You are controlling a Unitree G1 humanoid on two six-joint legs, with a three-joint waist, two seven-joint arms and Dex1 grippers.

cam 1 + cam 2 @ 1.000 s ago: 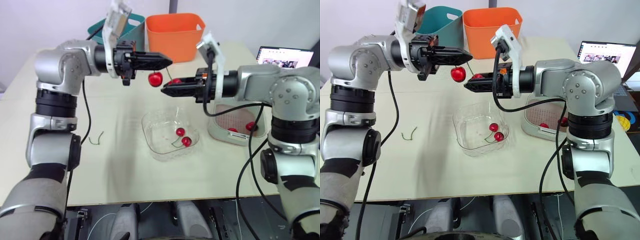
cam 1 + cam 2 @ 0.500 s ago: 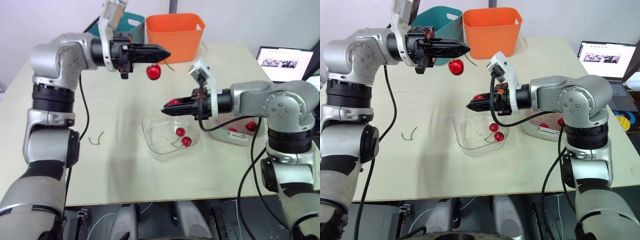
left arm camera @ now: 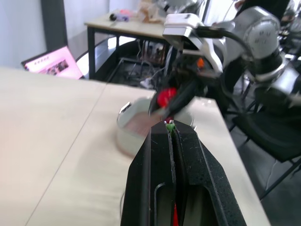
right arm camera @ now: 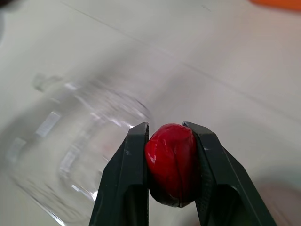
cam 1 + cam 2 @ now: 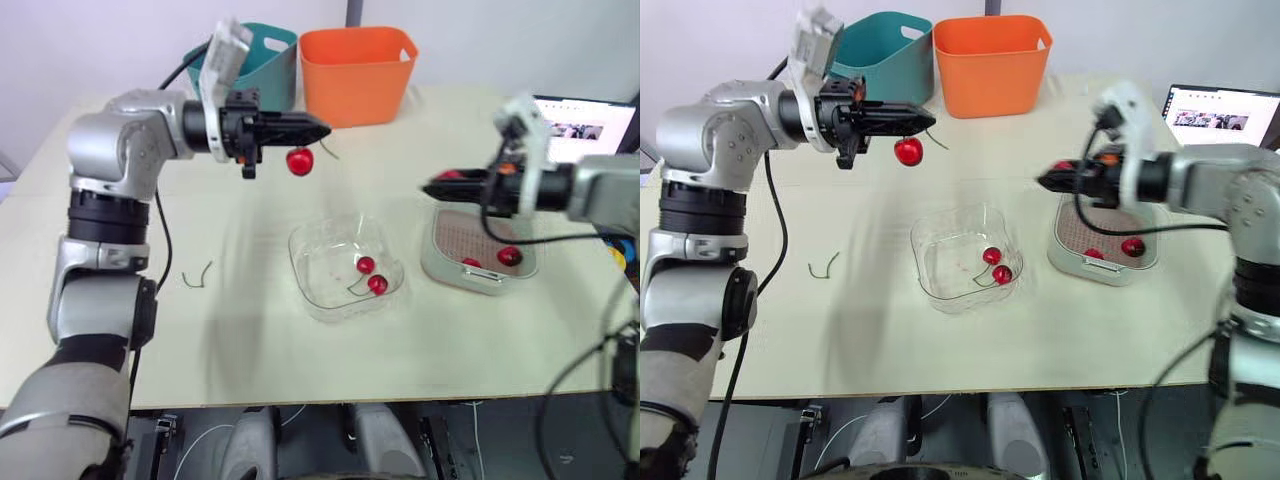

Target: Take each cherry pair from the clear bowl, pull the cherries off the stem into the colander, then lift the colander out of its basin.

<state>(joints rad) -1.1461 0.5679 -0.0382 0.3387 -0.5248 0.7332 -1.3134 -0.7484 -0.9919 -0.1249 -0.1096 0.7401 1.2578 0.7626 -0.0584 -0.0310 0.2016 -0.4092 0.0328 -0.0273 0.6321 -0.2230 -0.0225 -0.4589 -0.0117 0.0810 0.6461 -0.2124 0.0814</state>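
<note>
My left gripper (image 5: 320, 129) is shut on a green stem (image 3: 169, 125), and one red cherry (image 5: 298, 160) hangs from it above the table, behind the clear bowl (image 5: 318, 300). A cherry pair (image 5: 371, 276) lies in that bowl. My right gripper (image 5: 434, 186) is shut on a single cherry (image 4: 170, 162), held in the air by the left edge of the colander (image 5: 462, 232). The colander sits in its pale basin (image 5: 430, 266) with two cherries (image 5: 509, 255) in it.
A loose stem (image 5: 197, 275) lies on the table left of the bowl. A teal bin (image 5: 262, 62) and an orange bin (image 5: 358, 60) stand at the back. An open laptop (image 5: 585, 105) is at the far right.
My right gripper has carried its cherry to the right, from above the bowl to the colander's left edge. The left gripper still holds the stem with one cherry hanging.
</note>
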